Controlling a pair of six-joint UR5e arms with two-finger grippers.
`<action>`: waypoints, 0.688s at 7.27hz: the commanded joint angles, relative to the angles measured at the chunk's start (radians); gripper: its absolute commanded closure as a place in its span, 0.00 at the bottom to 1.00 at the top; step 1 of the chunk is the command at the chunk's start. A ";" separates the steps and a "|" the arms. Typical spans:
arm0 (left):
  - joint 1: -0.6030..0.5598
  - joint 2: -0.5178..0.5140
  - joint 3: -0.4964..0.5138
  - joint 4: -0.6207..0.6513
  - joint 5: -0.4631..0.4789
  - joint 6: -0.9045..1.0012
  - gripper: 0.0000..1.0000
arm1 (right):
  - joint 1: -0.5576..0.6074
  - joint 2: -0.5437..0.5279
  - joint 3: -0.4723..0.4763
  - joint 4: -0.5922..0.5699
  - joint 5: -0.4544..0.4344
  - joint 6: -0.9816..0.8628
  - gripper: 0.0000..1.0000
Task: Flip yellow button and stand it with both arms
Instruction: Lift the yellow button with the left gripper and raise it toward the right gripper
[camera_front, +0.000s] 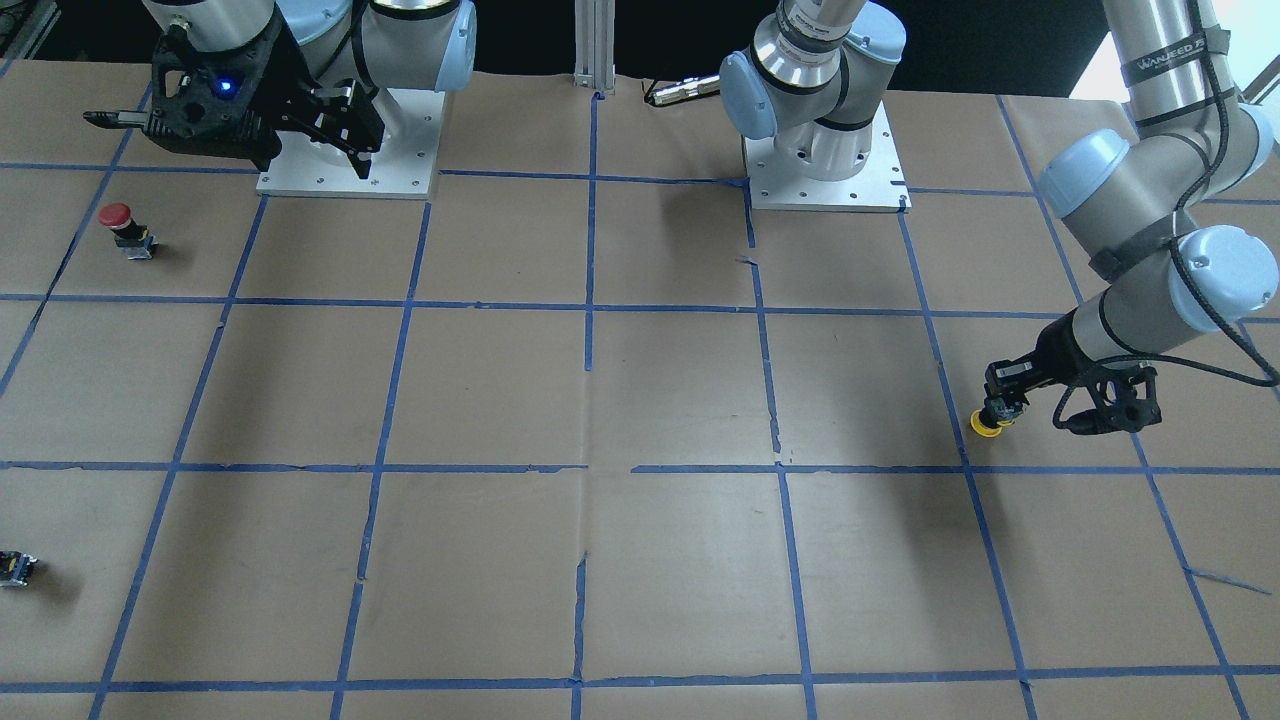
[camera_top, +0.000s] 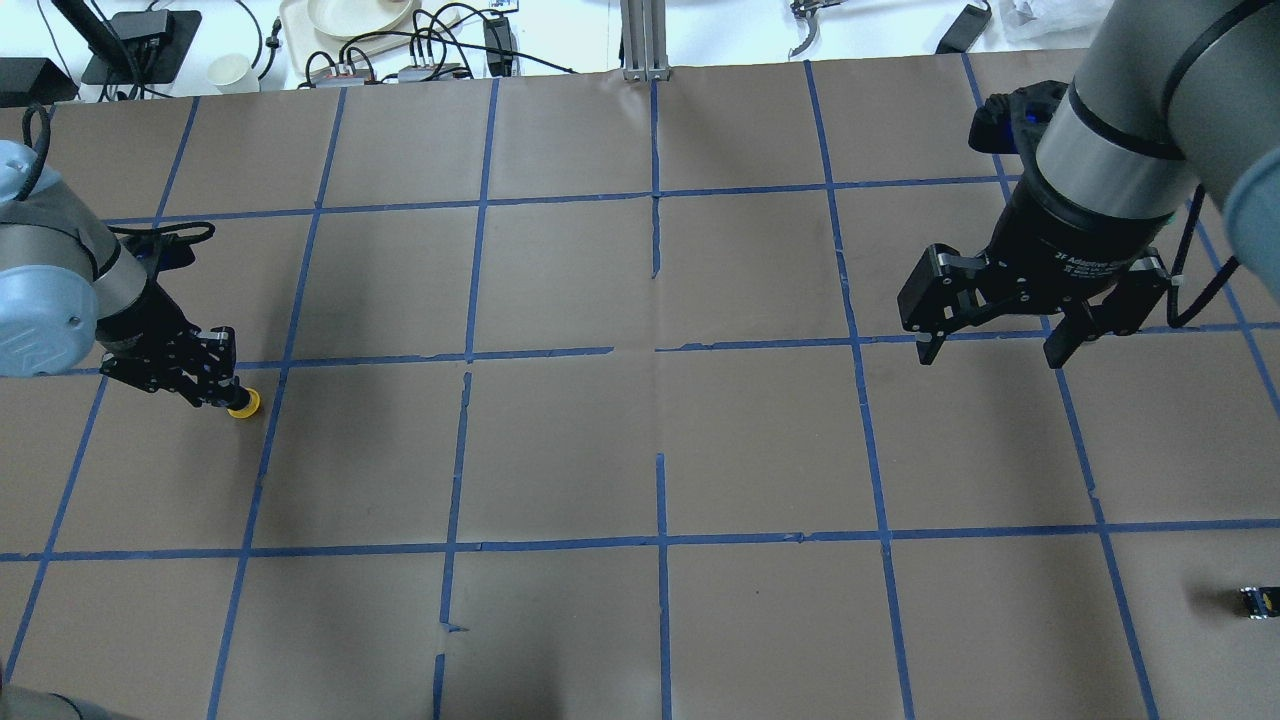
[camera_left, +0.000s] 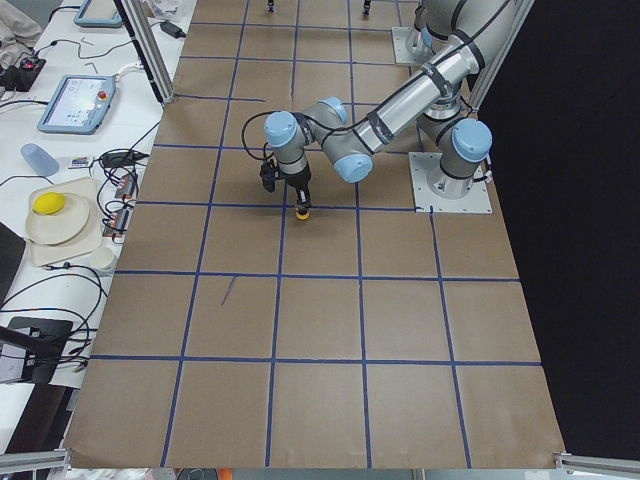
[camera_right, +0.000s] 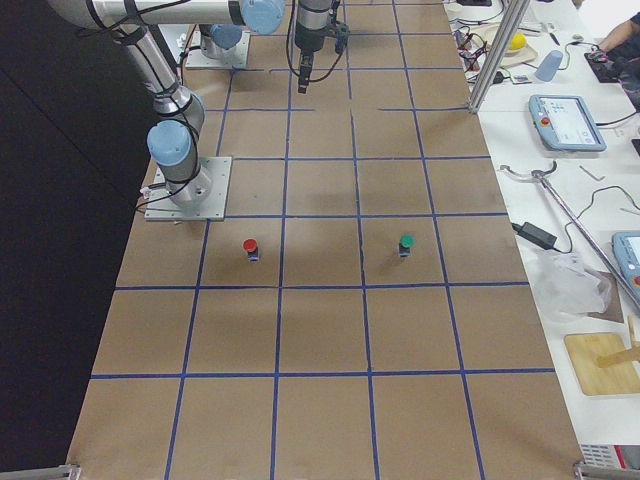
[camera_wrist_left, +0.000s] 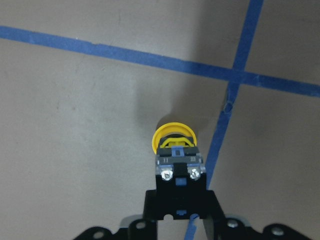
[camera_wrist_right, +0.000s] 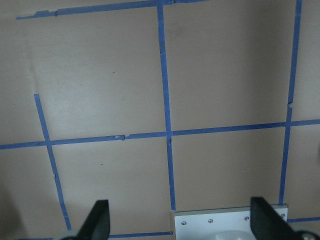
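Jaws, front view: L gripper (camera_front: 1002, 407) narrow, clamped on yellow button (camera_front: 985, 423) (small push-button, round yellow mushroom cap, black cylindrical plastic body, grey-black block base). It sits low over bench (camera_front: 640, 400) (brown paper top, blue tape grid), far out on L-arm side, beside a tape line. R gripper (camera_front: 228, 140) jaws wide, empty, up by its own base, well apart. Also: red-capped push-button (camera_front: 122, 226) standing cap-up; black-grey base of green-capped push-button, cut off at picture edge.

Overhead view: only the yellow cap shows past L jaws. R jaws spread, nothing between.

L-side view: L gripper points approx. straight down, cap lowest, at or just off bench; contact cannot be told.

R-side view: yellow button not in shot. Green-capped push-button (camera_right: 405, 243) upright, same row as red one, apart.

L wrist view: grip is on block-base flats, two screws facing cam, cap at far end.

R wrist view: jaw tips wide, bare bench between.

Handling (est.): light, rigid, not fragile. Cap smooth & domed, prob. slippery, would roll if laid down. Best hold for R: black body just behind cap, or flat base sides; not the cap.

Axis: long axis runs base-to-cap, in line w/ L jaws, near vertical w/ slight tilt. Cap down, base up, i.e. inverted vs. red one.
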 joint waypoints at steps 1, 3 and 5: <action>-0.010 0.069 0.002 -0.122 -0.289 0.004 0.87 | -0.001 -0.004 0.005 -0.002 0.000 0.000 0.00; -0.054 0.083 -0.042 -0.131 -0.581 0.031 0.92 | -0.002 0.004 -0.009 -0.002 0.024 0.049 0.00; -0.123 0.083 -0.081 -0.131 -0.932 0.027 0.92 | -0.004 0.024 -0.032 -0.028 0.197 0.316 0.00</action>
